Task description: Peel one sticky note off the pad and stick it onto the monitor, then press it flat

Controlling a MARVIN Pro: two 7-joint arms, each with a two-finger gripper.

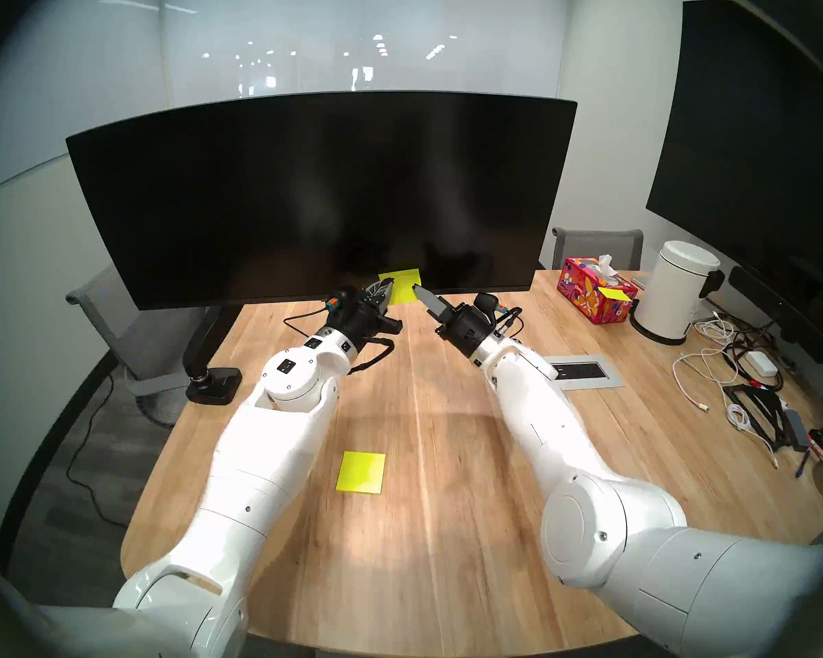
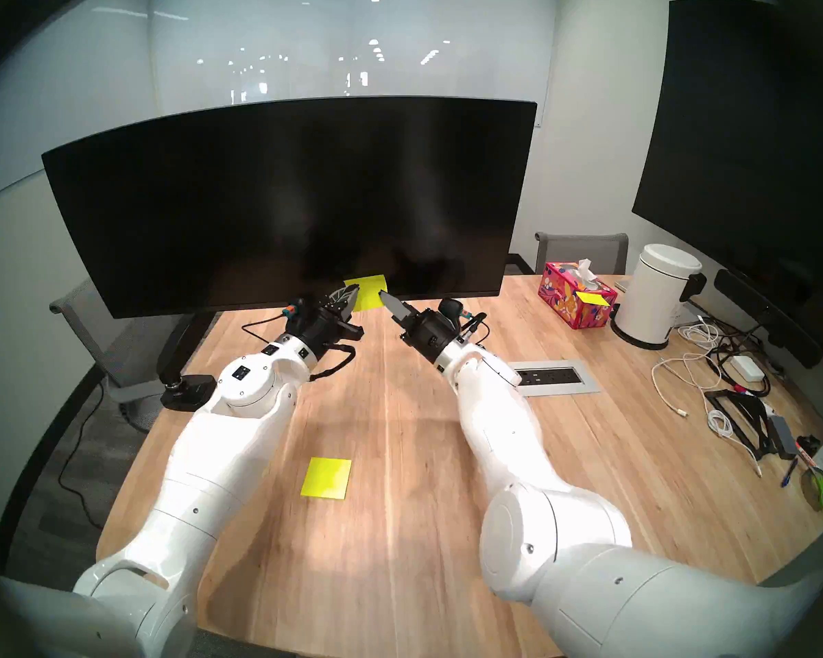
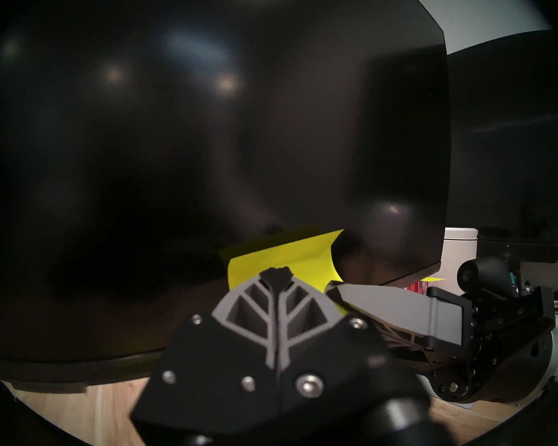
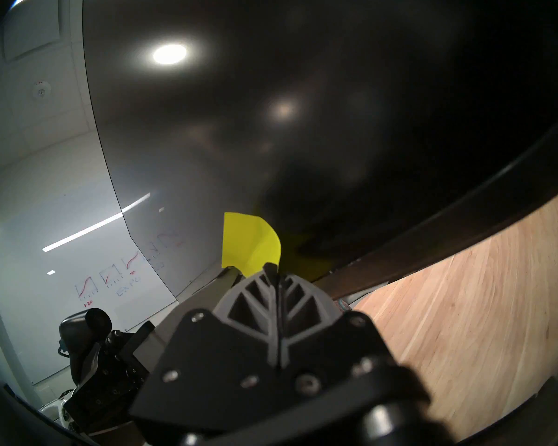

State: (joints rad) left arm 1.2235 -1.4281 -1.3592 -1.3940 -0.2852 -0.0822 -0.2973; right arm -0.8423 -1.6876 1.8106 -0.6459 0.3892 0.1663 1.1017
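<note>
While the note [image 1: 402, 284] curls off the monitor [image 1: 305, 196] at its lower edge, both closed grippers, left [image 1: 385, 291] and right [image 1: 419, 291], flank it, gripping nothing.

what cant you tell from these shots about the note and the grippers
- Whether the sticky note is stuck to the monitor: head views too small, wrist views blocked by fingers.
- Whether the left gripper pinches the note: its shut fingers cover the lower edge.
- Right gripper: contact with the note hidden likewise.

Two pincers [image 1: 387, 289] [image 1: 416, 289], one note [image 1: 402, 284], one pad [image 1: 361, 472].
</note>
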